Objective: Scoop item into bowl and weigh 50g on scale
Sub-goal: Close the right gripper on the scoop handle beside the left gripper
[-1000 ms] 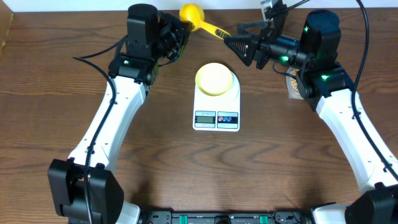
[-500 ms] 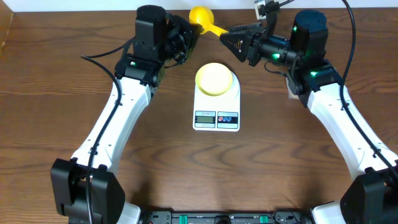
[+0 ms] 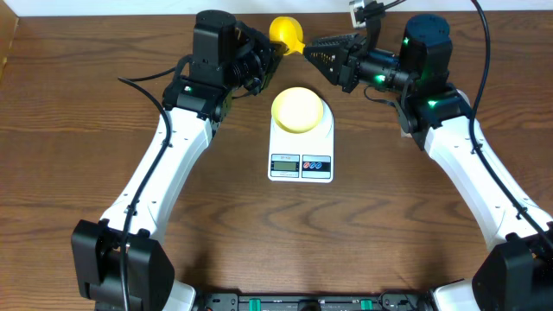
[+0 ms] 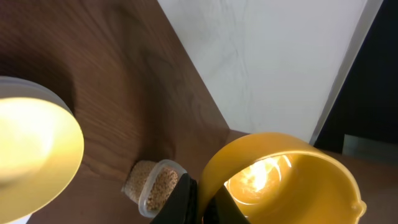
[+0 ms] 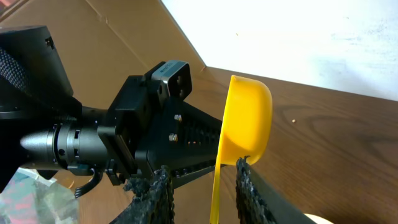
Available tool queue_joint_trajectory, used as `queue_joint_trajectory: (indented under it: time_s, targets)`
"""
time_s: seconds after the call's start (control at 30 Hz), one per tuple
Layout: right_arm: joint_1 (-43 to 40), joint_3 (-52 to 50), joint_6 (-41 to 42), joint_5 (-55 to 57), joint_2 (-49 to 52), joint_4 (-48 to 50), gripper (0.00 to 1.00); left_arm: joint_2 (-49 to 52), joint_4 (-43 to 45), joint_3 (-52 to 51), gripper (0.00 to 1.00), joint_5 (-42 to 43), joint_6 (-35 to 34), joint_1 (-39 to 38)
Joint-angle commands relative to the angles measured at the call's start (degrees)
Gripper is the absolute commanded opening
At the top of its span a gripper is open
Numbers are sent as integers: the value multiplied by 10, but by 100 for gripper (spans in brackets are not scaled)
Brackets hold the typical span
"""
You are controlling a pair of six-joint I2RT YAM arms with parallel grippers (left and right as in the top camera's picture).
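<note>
My left gripper (image 3: 270, 53) is shut on the yellow scoop (image 3: 285, 33) and holds it in the air behind the scale (image 3: 301, 164). In the left wrist view its black fingers (image 4: 186, 202) pinch the scoop (image 4: 292, 180) by the rim of its cup. My right gripper (image 3: 309, 47) faces it from the right. In the right wrist view the scoop's (image 5: 249, 118) thin handle runs down between my right gripper's (image 5: 202, 196) jaws, with a gap on each side. The empty pale yellow-green bowl (image 3: 299, 110) sits on the scale. Tan beans (image 4: 163, 186) fill a clear tub (image 4: 138, 180).
The white wall runs along the table's back edge just behind the scoop. The right arm (image 3: 449, 138) covers the tub's spot in the overhead view. Bare brown tabletop (image 3: 86, 130) lies to the left of the scale and in front of it.
My left gripper has carried the scoop to the right. My right gripper has moved left around the handle, and its jaws have narrowed.
</note>
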Motion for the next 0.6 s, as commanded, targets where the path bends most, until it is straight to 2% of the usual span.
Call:
queue_joint_trajectory:
  time_s: [0.0, 0.57]
  targets:
    - [3, 11, -4, 2, -4, 0, 31, 2, 0, -1, 8, 14, 5, 0]
    - [13, 11, -13, 0, -3, -8, 29, 2, 0, -1, 8, 14, 5, -12]
